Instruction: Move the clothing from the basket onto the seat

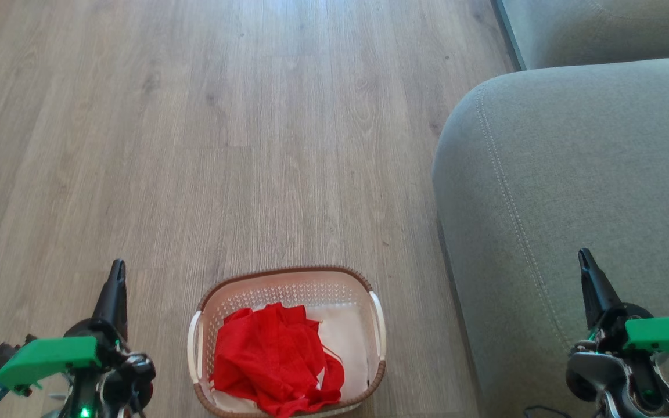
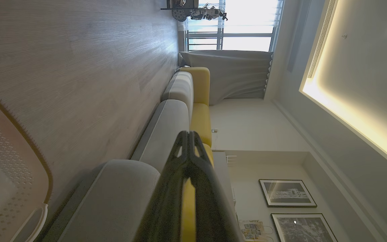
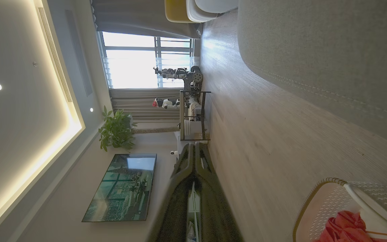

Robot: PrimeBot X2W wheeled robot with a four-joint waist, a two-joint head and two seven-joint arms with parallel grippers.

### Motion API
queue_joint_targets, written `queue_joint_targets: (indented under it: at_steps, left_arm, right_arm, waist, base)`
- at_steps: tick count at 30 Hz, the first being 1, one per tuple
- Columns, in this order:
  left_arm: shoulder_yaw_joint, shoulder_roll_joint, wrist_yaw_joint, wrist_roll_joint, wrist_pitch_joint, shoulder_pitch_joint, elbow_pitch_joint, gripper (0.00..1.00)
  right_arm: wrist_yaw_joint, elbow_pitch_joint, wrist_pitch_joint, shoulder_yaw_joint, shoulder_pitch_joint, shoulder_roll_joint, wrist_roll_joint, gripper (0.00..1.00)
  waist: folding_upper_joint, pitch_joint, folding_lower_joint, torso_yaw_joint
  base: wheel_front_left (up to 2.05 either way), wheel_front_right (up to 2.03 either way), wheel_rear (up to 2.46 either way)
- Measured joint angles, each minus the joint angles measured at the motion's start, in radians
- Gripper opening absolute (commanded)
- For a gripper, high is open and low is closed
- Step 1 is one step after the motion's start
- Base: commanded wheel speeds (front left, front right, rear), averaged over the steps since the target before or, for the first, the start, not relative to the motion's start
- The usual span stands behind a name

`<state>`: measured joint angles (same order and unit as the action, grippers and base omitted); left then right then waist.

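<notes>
The clothing [image 1: 273,357] lies as one crumpled red mesh heap inside the basket [image 1: 288,271], and I cannot tell one garment from another in it. In the head view the heap's long axis runs roughly 10-11 to 4-5 o'clock. It is bunched toward the basket's 9 o'clock side and near rim, which leaves the pale bottom bare toward 3 o'clock.

The basket stands on the wood-look floor [image 1: 195,145], just beside the grey-green seat [image 1: 572,174], which rises at about 2 o'clock from it.

The left gripper [image 1: 117,270] hangs over the floor at about 10 o'clock from the heap, so the cloth lies at about 4 o'clock from its tips. The right gripper [image 1: 584,256] hovers over the seat cushion, well apart from the basket, with the cloth at about 8 o'clock from it.

By my judgement the left arm is clearly the nearer one for the pick.

Each wrist view shows that arm's dark fingers [image 2: 166,195] pressed together with nothing between them. They would need to spread before reaching down into the heap, most likely across its short width rather than along its length.
</notes>
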<state>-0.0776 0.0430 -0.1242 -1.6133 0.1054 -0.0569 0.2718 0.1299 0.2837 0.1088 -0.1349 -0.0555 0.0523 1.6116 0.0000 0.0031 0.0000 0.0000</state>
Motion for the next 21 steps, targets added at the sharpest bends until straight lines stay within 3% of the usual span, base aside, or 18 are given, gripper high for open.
queue_joint_targets:
  at_steps: [21]
  left_arm:
    - [0.000, 0.000, 0.000, 0.000, 0.000, 0.000, 0.000, 0.00]
  right_arm:
    - [0.000, 0.000, 0.000, 0.000, 0.000, 0.000, 0.000, 0.00]
  waist:
    - [0.0000, 0.000, 0.0000, 0.000]
  base:
    - [0.00, 0.00, 0.00]
